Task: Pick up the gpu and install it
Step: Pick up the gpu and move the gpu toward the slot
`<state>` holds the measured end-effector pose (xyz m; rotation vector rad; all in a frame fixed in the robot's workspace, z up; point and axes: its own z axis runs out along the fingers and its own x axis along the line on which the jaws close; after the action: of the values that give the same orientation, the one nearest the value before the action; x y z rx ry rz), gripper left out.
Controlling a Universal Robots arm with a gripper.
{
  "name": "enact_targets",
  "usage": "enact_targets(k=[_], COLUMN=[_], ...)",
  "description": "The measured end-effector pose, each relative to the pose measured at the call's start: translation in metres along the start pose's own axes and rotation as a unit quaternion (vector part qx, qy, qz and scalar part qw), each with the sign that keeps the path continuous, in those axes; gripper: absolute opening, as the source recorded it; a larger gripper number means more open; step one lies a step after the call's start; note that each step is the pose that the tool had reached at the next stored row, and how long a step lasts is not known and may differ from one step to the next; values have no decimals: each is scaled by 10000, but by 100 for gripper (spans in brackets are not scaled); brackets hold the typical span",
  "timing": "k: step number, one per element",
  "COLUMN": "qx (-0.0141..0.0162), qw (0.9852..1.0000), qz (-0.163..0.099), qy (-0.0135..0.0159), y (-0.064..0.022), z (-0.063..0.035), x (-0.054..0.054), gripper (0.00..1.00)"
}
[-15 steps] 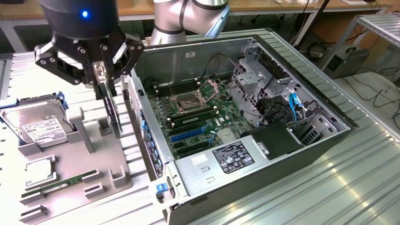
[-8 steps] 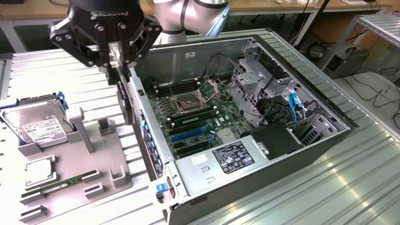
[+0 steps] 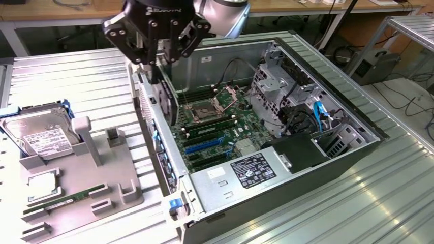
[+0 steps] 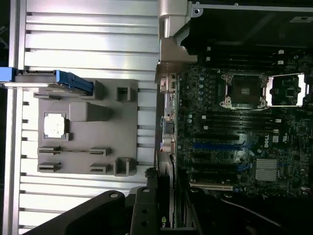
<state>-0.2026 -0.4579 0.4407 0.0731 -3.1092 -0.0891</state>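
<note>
**Card aloft over the open case**

Here's the gripper (image 3: 160, 57), up above the far end of the computer case (image 3: 352, 152), jaws clamped on the top edge of the gpu (image 3: 168, 99). The card hangs upright, edge down, just inside the case wall on the exterior view's left. It is above the motherboard (image 3: 217, 127) and not yet seated in any slot; the blue slots (image 3: 203, 147) lie nearer, lower down. From the wrist view the gpu (image 4: 165, 205) shows edge-on, a thin dark blade beside the board. Out on the exterior view's left, the grey tray (image 3: 101, 178) on the ribbed metal surface (image 3: 81, 76) carries the hard drive (image 3: 40, 137) and the memory stick (image 3: 64, 202). How will it handle? My read: light, stiff and thin, but fragile, and liable to twist if gripped off-centre. The sound hold looks to be across the flat faces near the top edge, well clear of the contact edge and bracket
</note>
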Motion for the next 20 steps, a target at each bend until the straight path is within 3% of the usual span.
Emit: enact_targets(k=[6,10,13,20], qx=[-6,-6,-7,-12], qw=[10000,10000,10000,9999], qz=[3,3,8,98], qy=[40,50,54,53], y=[-21,-33,-31,-48], z=[31,114,202,326], x=[-406,-641,-881,-1133], gripper=[26,26,26,26])
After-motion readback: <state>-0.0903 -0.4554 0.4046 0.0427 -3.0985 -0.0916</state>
